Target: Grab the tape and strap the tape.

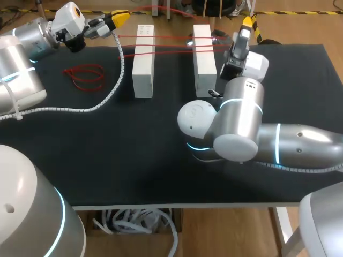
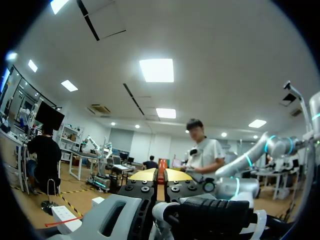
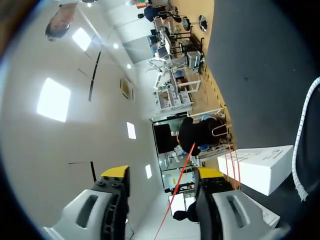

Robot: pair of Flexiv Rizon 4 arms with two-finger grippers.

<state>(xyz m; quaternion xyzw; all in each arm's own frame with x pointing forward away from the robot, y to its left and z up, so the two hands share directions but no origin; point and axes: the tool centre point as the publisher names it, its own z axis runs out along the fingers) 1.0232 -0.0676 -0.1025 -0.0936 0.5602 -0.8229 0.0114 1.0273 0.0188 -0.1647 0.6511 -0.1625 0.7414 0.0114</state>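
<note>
Thin red tape (image 1: 171, 36) taut across two white rectangular blocks (image 1: 143, 53). Left gripper (image 2: 160, 175) pinched together; right gripper (image 3: 162, 173) spread wide, strand between.

Black table cover (image 1: 161, 160) over the whole surface. Toward the far edge, two long white blocks side by side with a gap between: left block (image 1: 143, 61), right block (image 1: 202, 59). Left of them, white spiral-wrapped cable (image 1: 102, 103) curving across to the left edge.
</note>
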